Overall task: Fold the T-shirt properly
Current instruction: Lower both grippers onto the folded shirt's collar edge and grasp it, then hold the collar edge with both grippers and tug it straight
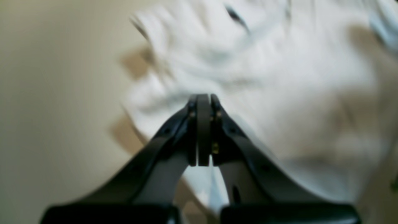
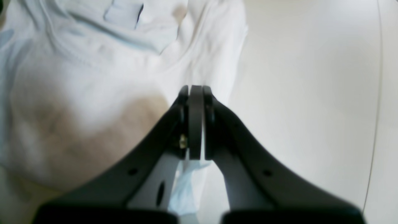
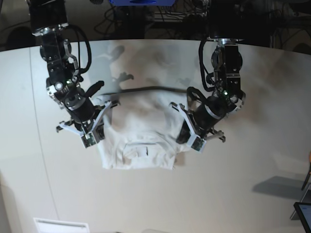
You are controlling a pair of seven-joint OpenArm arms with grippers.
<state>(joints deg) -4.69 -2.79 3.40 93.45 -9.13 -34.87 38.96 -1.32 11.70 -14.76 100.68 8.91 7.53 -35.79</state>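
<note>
The T-shirt (image 3: 138, 131) lies on the worktop below the 2 arms. The left end effector (image 1: 203, 102) and right end effector (image 2: 196, 93) are each closed and empty. Once they hold the shirt, best to carry both at equal height, keeping the cloth taut so the fold lands straight.

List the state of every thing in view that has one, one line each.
T-shirt: lying on the table, wrinkled, held by neither arm.
left hand: shut, nothing between its fingers.
right hand: shut and empty, above the T-shirt.
table: pale, bearing the whole shirt.
</note>
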